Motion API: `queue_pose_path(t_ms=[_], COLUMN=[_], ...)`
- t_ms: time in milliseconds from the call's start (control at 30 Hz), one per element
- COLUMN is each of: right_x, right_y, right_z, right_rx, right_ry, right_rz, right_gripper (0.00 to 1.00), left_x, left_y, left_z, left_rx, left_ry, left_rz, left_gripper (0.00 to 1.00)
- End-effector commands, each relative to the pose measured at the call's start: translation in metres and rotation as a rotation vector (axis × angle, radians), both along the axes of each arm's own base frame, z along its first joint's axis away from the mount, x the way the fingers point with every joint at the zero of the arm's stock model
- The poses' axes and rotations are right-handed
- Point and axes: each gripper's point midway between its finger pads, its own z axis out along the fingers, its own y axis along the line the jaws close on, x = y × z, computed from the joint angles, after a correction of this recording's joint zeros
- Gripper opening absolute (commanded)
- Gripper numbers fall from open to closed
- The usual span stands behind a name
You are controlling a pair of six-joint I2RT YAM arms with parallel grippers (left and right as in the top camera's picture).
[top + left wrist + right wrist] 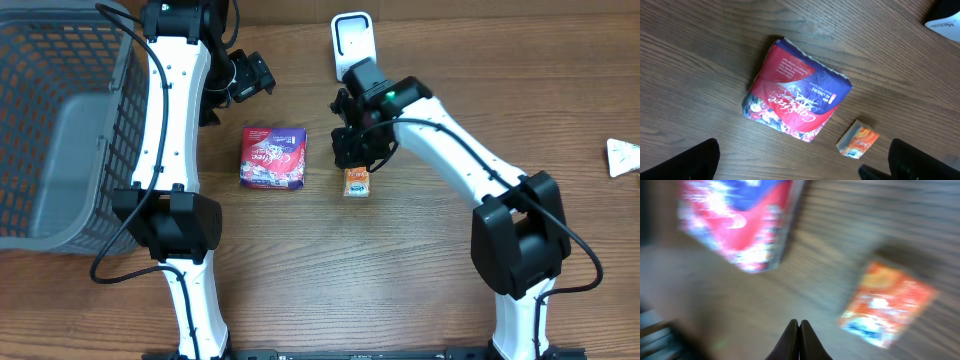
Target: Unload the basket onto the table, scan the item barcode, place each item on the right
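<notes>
**Going for the orange packet with pinched fingers**

The right gripper (352, 150) is hanging just over the far edge of the small orange packet (356, 182), which is lying flat on the table (420, 300). Beside it the larger red pack (272, 157) is lying, near but apart. The right fingers are pressing tip to tip and are gripping nothing. The left gripper (250, 78) is waiting beyond the red pack with its fingers spread wide, also empty.

Judging by position, the orange packet is looking like the item to scan, though the red pack could be one too. Doing this step well is meaning three things:

- opening the right fingers before coming down, since pinched tips cannot straddle the packet;
- closing across the packet's short sides, because it is thin and lying flat, so a shallow bite is risking a slip;
- carrying it to the white scanner (355, 42) standing just behind the arm, and turning the coded face towards its window.

Much is staying uncertain. The right wrist view is badly blurred, so the packet's print is not readable there. No barcode is showing on either item in any view, so it may be lying face down. The left wrist view is cutting its own fingers off at the bottom corners. The basket (60, 130) on the left and a white object (622, 157) at the right edge are both cropped.
</notes>
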Motion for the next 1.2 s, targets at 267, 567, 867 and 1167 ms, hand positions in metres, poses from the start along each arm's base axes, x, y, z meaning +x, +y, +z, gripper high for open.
queue_pose_path(t_ms=[267,567,867,1167], right_x=[-0.010,0.001,-0.011,-0.007], right_y=[-0.026,-0.036,-0.045,-0.044], right_z=[-0.047,-0.050,-0.084,-0.071], right_rx=[-0.293,-0.660,-0.660,-0.660], right_ry=[-0.096,-0.374,-0.349,-0.342], right_rz=[0.024,-0.127,-0.158,-0.168], right_gripper=[0.37,0.50,0.50,0.06], left_x=[0.000,0.000,0.000,0.000], left_y=[-0.001,-0.001,-0.001,-0.001], left_z=[-0.003,-0.003,-0.004,-0.004], left_rx=[0.003,0.003,0.003,0.003], left_ry=[0.009,0.009,0.010,0.009], left_rz=[-0.015,-0.015,-0.015,-0.015], left_gripper=[1.00,1.00,1.00,1.00])
